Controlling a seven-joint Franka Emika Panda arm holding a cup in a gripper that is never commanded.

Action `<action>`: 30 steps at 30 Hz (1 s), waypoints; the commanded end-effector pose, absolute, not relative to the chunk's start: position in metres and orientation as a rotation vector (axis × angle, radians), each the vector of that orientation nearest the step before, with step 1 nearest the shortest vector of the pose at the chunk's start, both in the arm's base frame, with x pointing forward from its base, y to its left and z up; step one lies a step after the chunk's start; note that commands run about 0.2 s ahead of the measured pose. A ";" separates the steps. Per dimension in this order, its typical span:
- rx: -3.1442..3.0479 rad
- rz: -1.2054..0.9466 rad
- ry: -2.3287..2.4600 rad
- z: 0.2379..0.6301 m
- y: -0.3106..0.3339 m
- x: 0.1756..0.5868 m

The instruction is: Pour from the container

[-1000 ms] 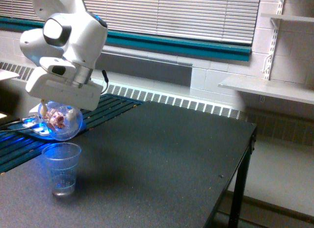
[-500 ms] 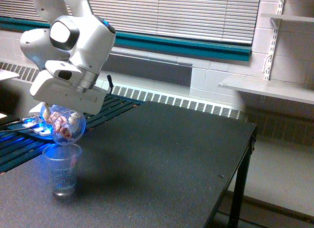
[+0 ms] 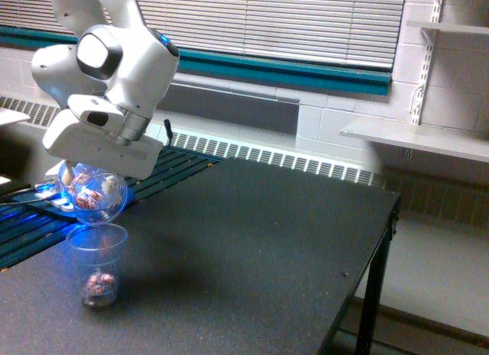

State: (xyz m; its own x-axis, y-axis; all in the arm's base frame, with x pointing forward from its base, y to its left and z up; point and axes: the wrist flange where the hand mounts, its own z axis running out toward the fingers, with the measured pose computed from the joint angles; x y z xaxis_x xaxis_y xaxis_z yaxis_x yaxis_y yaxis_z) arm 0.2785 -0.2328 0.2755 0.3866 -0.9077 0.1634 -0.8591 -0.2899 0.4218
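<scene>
Nearest the viewer, a slim clear cup [image 3: 96,263] stands upright on the dark table [image 3: 252,240], a few pinkish pieces at its bottom, placed to catch what falls. Directly above it the container [image 3: 93,195] hangs tilted, mouth downward over the cup's rim, with pieces inside. The gripper [image 3: 88,170], clamped on the container from above, presumably holds this tilt for pouring.

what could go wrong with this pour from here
The container hangs tilted over the cup, its mouth near the cup's rim; a dip could knock the light cup over. Some pieces lie in the cup, others remain in the container; a faster tip could send them past the narrow mouth onto the table. The cup stands near the table's left edge.
</scene>
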 end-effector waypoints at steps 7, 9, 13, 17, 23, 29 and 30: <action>2.215 -0.167 -1.481 0.279 -0.237 0.281; 2.215 -0.169 -1.477 0.280 -0.238 0.282; 2.214 -0.184 -1.462 0.281 -0.239 0.286; 2.217 -0.192 -1.440 0.283 -0.240 0.291; 2.223 -0.203 -1.412 0.283 -0.241 0.298; 2.217 -0.229 -1.387 0.282 -0.242 0.302; 2.216 -0.234 -1.382 0.282 -0.242 0.303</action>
State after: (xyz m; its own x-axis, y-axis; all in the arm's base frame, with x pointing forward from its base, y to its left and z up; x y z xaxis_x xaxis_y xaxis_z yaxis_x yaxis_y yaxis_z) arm 0.2962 -0.2444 0.2822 0.4353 -0.8891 0.1413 -0.8125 -0.3205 0.4869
